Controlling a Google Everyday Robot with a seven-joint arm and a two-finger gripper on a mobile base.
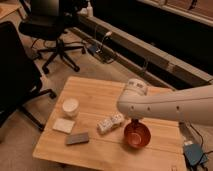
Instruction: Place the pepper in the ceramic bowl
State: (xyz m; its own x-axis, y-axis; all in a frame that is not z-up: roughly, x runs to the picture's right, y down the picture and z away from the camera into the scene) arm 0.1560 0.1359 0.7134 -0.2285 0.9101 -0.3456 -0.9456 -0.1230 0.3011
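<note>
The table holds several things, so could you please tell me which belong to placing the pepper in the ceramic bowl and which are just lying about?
Belonging to the job:
- ceramic bowl
- gripper, reaching down over the bowl, mostly hidden by the arm
- pepper: not visible

Just lying about:
- white cup
- pale flat pad
- grey block
- white packet

The tool (134,125) hung over the ceramic bowl (137,135) at the surface's (100,92) right, a cup (70,106) at left.
</note>
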